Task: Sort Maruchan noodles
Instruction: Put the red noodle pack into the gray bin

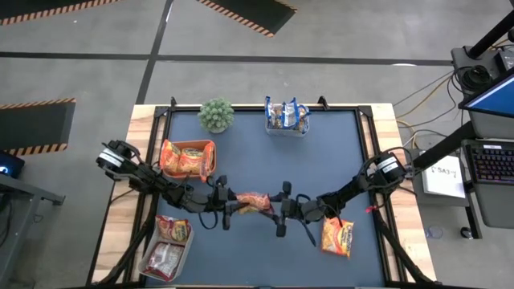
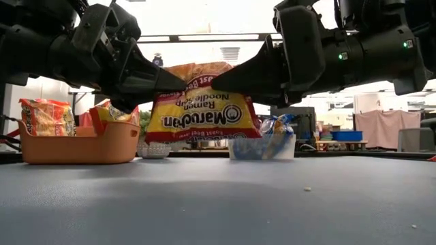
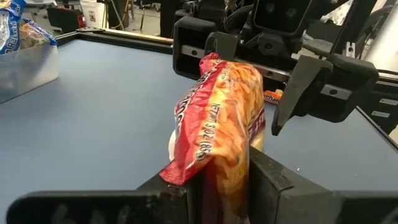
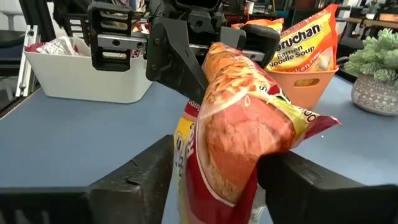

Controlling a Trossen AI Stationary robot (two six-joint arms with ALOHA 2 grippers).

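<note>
high view: orange-red crinkly plastic noodle packet (image 1: 254, 201) mid-tabletop, between left hand (image 1: 231, 205) and right hand (image 1: 281, 210).
orange plastic tray (image 1: 210, 150), white tub (image 1: 148, 262) and clear tub (image 1: 286, 129): each holds packets.
low view: packet off the tabletop; hands' tips visible against packet.
left wrist view: left hand grasping packet.
right wrist view: right hand's grip unclear.

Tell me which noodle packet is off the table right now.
The orange packet at mid-table, hanging between the left claw and right claw. The others lie in containers or flat on the table.
</note>
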